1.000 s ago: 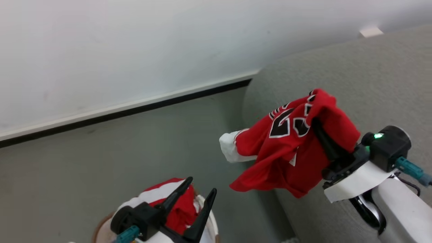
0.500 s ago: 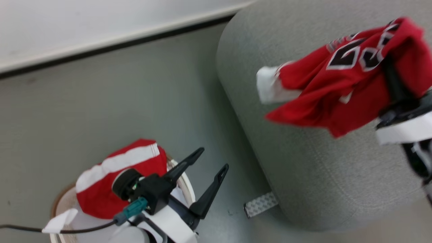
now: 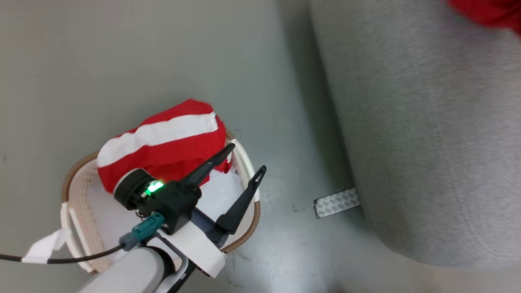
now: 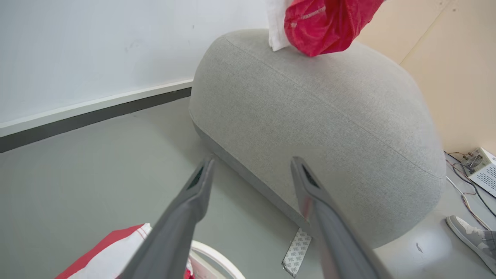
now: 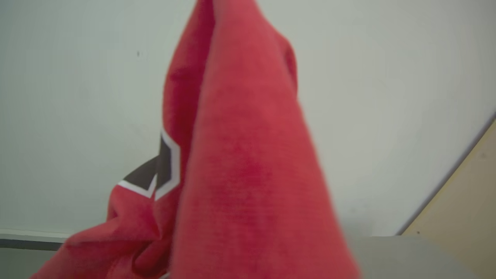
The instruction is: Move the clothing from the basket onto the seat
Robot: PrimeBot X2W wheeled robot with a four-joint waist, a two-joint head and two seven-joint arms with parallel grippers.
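Pinched in closed right fingers over seat (image 3: 427, 142), upper right: jersey (image 3: 488, 12). Under open, empty left fingers (image 3: 241, 202), lower left: banded piece (image 3: 163, 138) in basket (image 3: 79, 169).

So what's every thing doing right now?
The jersey, dangling over the seat, not laid down.
The banded garment, heaped in the basket.
The left gripper, jaws open, holding nothing, above the basket.
The right gripper, jaws shut on the jersey.
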